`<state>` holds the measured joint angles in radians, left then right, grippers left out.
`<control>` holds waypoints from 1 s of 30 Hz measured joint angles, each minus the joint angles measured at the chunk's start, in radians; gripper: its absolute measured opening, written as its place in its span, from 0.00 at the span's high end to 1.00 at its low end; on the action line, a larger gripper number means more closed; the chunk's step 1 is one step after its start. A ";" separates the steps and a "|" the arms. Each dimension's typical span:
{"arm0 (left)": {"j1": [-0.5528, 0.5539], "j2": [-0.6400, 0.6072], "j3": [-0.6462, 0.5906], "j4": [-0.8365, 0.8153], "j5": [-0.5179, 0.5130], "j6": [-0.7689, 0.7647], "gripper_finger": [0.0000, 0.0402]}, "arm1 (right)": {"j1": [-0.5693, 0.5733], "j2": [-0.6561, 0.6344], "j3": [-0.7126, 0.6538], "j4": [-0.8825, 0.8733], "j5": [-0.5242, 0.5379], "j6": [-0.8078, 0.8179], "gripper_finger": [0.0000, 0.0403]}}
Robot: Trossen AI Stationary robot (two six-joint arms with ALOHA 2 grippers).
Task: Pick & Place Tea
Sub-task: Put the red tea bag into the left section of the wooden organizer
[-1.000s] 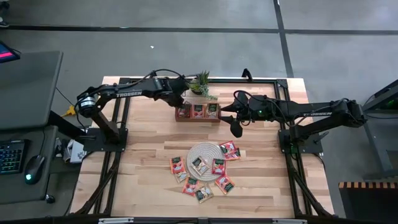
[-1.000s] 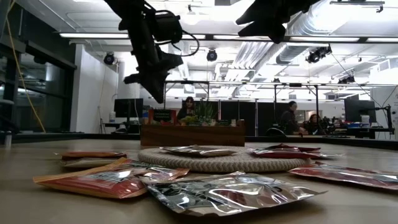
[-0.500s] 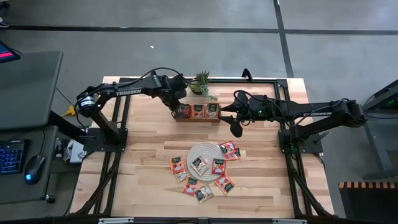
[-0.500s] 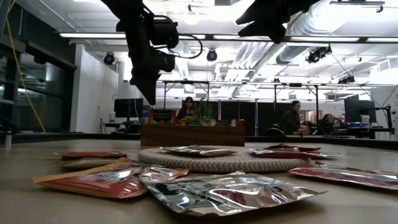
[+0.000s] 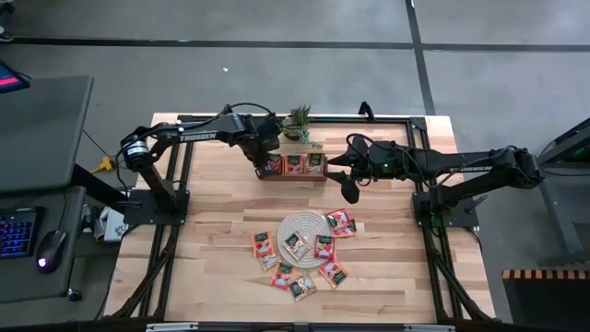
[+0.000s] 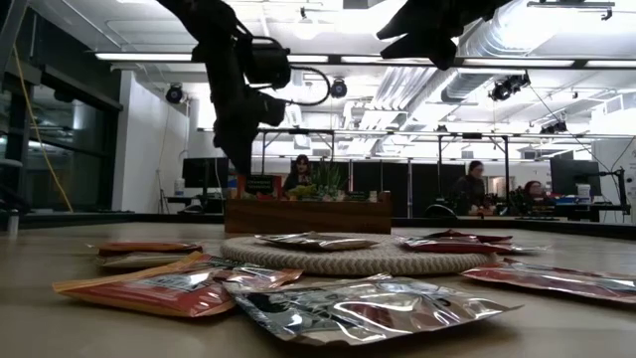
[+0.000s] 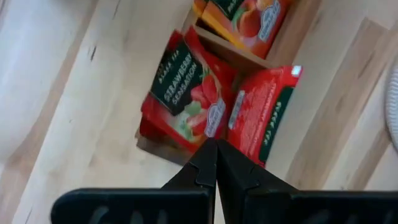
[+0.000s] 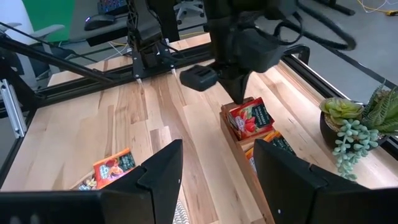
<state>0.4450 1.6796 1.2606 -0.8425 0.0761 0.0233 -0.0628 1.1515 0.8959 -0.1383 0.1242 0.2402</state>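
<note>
The tea is small orange-red sachets. Some stand in the brown wooden tray at the table's far middle, several more lie on and around the round woven mat, such as one sachet at its right. My left gripper is shut and points down over the tray's left compartment, right above two red sachets there. My right gripper hangs open in the air to the right of the tray, with nothing between its fingers. My left gripper has its shut fingertips close above the upper edge of a sachet in the tray's left compartment, coming from above. Whether the tips touch the sachet, I cannot tell. Nothing shows between the fingers.
A small potted plant stands just behind the tray. Loose sachets lie near the table's front edge. Bare wood lies left and right of the mat. People sit in the room beyond the table.
My left gripper has rolled about the line it points along, above the tray's left compartment, and has stayed shut. My right arm has kept still.
</note>
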 joint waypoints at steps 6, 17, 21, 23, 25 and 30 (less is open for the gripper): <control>0.000 0.036 0.003 0.029 -0.005 0.024 1.00 | 0.000 0.000 0.000 0.000 0.000 0.006 0.52; 0.000 0.078 0.002 0.036 -0.089 0.022 1.00 | 0.000 0.000 0.000 -0.001 0.001 0.006 0.52; 0.000 0.078 0.002 0.039 -0.170 -0.007 1.00 | 0.000 0.000 0.000 -0.001 0.009 0.006 0.52; 0.000 0.078 0.002 0.045 -0.170 -0.008 1.00 | 0.000 0.000 0.000 -0.001 0.009 0.006 0.52; 0.000 0.078 0.002 0.049 -0.170 -0.008 1.00 | 0.000 0.000 0.000 -0.001 0.011 0.006 0.52; 0.000 0.078 0.002 0.049 -0.177 -0.028 1.00 | 0.000 0.000 0.000 -0.001 0.024 0.006 0.52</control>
<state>0.4450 1.7573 1.2629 -0.7936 -0.1008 -0.0044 -0.0628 1.1515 0.8959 -0.1391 0.1478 0.2462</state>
